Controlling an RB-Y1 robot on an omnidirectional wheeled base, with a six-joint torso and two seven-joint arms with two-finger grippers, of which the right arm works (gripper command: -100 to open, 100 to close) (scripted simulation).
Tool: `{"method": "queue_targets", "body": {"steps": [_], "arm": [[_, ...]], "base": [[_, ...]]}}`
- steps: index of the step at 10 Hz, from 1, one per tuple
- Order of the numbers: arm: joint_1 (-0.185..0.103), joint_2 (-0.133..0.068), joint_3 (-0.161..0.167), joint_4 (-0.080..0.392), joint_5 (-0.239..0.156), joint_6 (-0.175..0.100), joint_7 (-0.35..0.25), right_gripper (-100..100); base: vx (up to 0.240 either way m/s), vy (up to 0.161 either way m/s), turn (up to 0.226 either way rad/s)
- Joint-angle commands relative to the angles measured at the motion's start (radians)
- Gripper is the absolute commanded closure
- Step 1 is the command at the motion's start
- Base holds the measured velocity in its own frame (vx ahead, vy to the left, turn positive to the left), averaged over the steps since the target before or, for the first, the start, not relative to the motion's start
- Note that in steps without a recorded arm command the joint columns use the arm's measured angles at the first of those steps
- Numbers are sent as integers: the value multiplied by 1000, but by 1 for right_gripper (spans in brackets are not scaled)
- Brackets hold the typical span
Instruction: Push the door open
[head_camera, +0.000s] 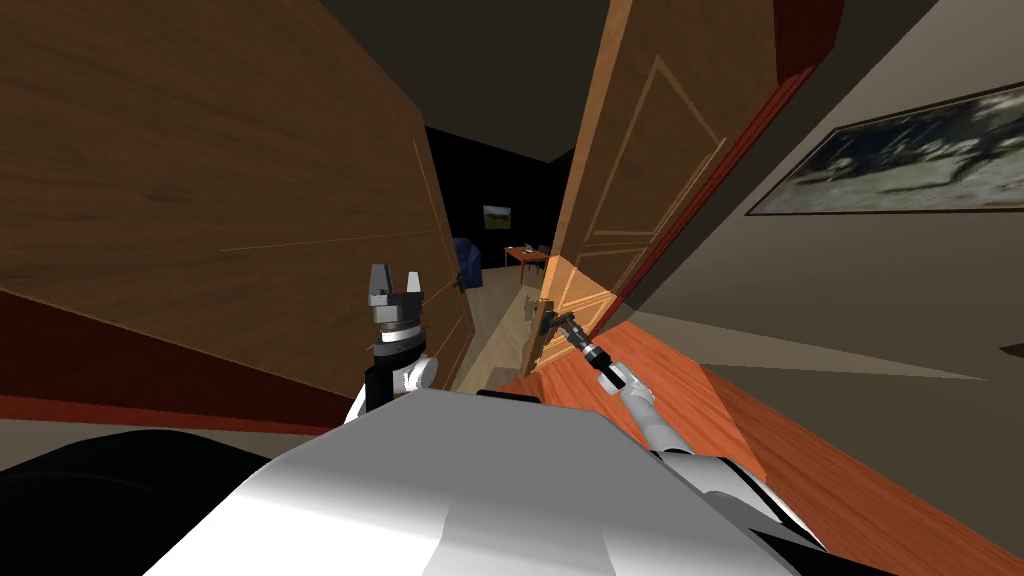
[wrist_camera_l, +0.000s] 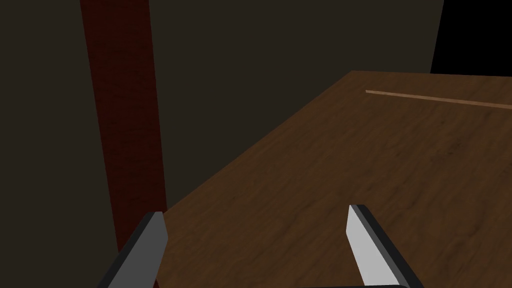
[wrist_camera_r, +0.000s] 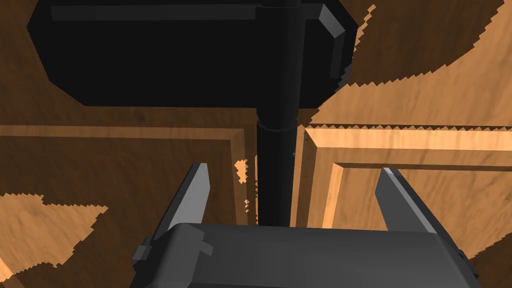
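Note:
The light brown panelled door (head_camera: 640, 180) stands ajar at centre right, with a gap along its left edge. My right gripper (head_camera: 562, 322) is at the door's dark handle (head_camera: 548, 318). In the right wrist view the handle's black bar (wrist_camera_r: 277, 150) runs between the open fingers of my right gripper (wrist_camera_r: 295, 167), clear of both, up to a black plate (wrist_camera_r: 175, 55) on the door (wrist_camera_r: 425, 200). My left gripper (head_camera: 393, 285) is raised beside a dark brown wooden panel (head_camera: 200, 200), open and holding nothing (wrist_camera_l: 256, 210).
Through the gap I see a blue armchair (head_camera: 467, 262), a small wooden table (head_camera: 527, 256) and a picture (head_camera: 497, 214) on the far wall. A framed picture (head_camera: 900, 165) hangs on the right wall. Orange-brown wooden floor (head_camera: 850, 480) runs along the right.

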Motion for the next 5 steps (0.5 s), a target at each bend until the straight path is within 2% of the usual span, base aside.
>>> {"method": "queue_targets", "body": {"steps": [1,2,3,5], "arm": [[-8,5,1,2,-5,19,6,-100],[-7,3,1,5,-3,9,4,-100],[-7,3,1,5,-3,9,4,100],[-7,3,1,5,-3,9,4,100]], "base": [[197,79,79],[85,32,15],[-8,-2,-12],[-21,-12,20]]}}
